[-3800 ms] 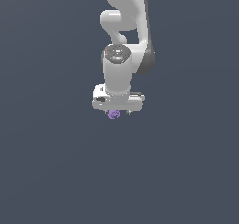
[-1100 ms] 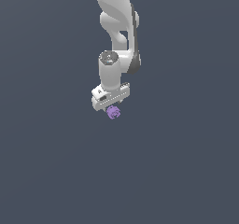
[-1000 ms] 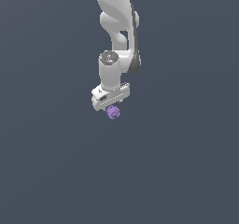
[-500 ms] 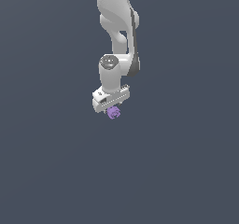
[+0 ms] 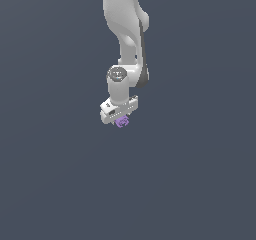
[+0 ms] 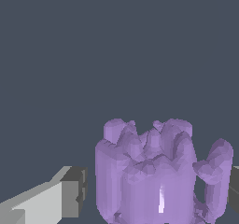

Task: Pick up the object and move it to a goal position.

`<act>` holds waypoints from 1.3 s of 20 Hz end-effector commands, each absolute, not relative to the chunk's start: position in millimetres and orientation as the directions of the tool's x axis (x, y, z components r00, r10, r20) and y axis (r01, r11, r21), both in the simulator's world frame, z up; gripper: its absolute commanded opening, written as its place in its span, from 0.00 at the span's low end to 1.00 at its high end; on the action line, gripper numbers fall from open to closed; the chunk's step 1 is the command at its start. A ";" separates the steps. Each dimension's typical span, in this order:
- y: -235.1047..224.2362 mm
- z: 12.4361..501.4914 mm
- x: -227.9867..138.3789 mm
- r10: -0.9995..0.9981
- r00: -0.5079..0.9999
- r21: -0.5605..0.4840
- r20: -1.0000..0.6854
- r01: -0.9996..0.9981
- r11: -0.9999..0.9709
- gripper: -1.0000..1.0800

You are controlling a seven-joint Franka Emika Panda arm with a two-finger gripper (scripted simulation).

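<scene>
- Nearest the wrist camera, we find the small purple lumpy object, an irregular faceted lump with a knobbed crown and a side lobe, sitting between the two fingers; one dark-padded white finger shows on one side, and only a sliver of the other finger's dark pad on the opposite side.
- A narrow gap is visible between the near pad and the object's flank, while the lobe appears to meet the far pad. We judge the fingers to be still open around the object, since it rests on the surface where it has been all along, and contact on the near side cannot be confirmed.
- In the exterior view, the object rests on the surface directly below the white gripper, much narrower than the gripper body. We judge the gripper is coming down around it so that it can be grasped and moved to the goal.
- The white jointed robot arm descends from the top of the exterior view, wrist pointing down.
- Farthest back, we see only a uniform dark grey-blue field; no worktop edge, goal marker or room feature can be told apart.
</scene>
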State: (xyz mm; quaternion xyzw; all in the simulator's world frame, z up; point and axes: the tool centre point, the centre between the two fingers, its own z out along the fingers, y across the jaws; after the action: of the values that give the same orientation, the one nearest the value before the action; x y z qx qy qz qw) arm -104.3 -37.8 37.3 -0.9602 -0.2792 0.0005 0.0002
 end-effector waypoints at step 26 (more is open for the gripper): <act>-61.1 75.3 -65.0 0.536 0.844 0.001 0.002 0.536 -0.844 0.00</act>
State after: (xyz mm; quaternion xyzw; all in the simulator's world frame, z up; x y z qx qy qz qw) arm -71.8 -56.9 68.2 -0.9602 -0.2792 -0.0007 0.0000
